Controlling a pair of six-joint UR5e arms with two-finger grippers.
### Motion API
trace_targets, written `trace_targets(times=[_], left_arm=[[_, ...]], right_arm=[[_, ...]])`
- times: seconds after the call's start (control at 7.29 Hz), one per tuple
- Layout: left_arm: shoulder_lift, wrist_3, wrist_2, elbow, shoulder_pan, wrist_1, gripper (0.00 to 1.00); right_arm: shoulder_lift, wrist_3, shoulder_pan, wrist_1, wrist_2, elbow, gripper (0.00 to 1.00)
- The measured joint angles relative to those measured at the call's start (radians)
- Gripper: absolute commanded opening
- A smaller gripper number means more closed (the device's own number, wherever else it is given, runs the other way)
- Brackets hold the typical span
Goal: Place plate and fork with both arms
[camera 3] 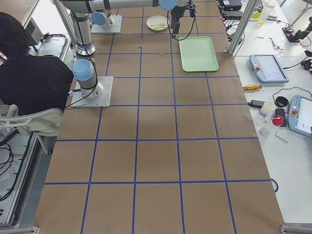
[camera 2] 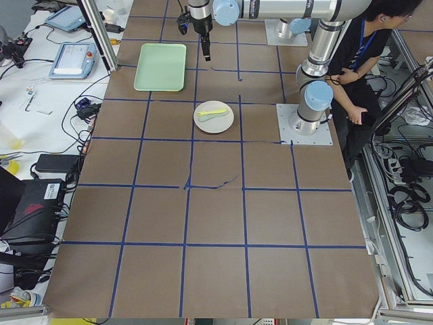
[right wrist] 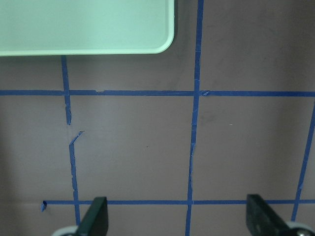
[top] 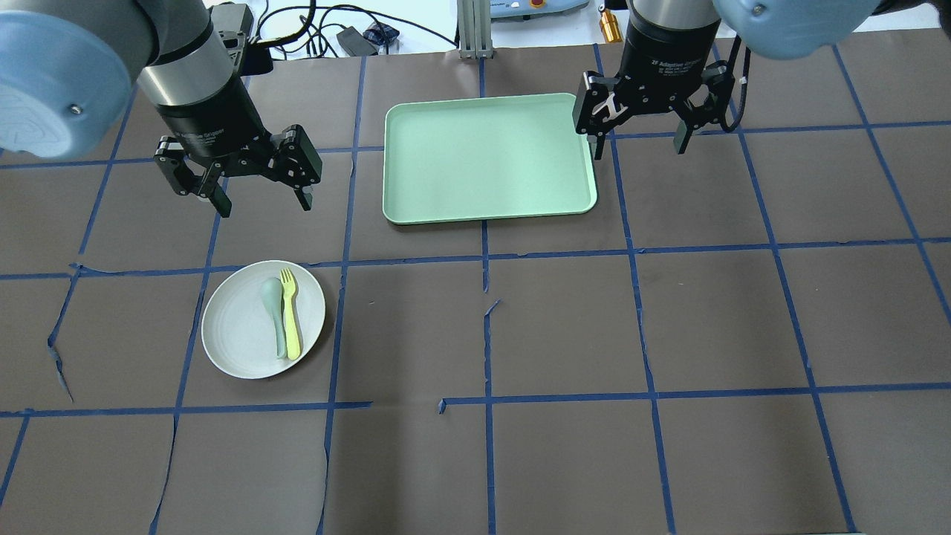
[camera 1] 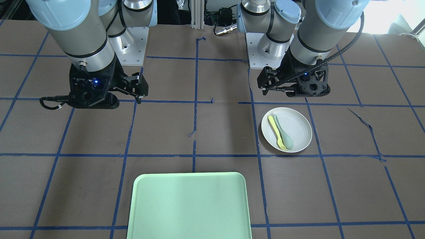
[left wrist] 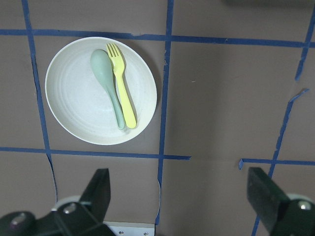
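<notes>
While both arms hang raised above the brown table (top: 565, 327) with its blue tape grid, you have the plate (top: 234, 327) sitting flat on the robot's left side, inside one taped square and well apart from the mint-green tray (top: 490, 160). On the plate lies the fork (top: 291, 316), and just beside it, side by side, a grey-green spoon (top: 275, 308). Both have their heads pointing away from the robot, and the fork is on the side nearer the table's middle. The left gripper (top: 264, 202) hovers near the plate without touching it. Its jaws are spread wide and hold nothing, and in its wrist view you see both fingers (left wrist: 98, 189) framing bare table, with the plate above and to the left of them. The right gripper (top: 639, 148) hangs by the tray's right edge, also spread wide and empty. Its wrist view shows you only a rounded corner of the tray at the upper left and taped table between its fingers (right wrist: 96, 216). The tray itself holds nothing.
</notes>
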Motion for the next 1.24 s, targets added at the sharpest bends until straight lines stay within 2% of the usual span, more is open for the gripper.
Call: trace_targets(times=[0.96,1.24], left_arm=[[0.010,-0.014,-0.002,-0.008,-0.003,0.002,1.00],[0.012,0.025,-0.002,-0.014,0.037,0.009,1.00]], right_arm=[[-0.001,0.000,0.003,0.000,0.001,-0.009,1.00],[0.000,-0.001,0.003,-0.003,-0.001,-0.004,1.00]])
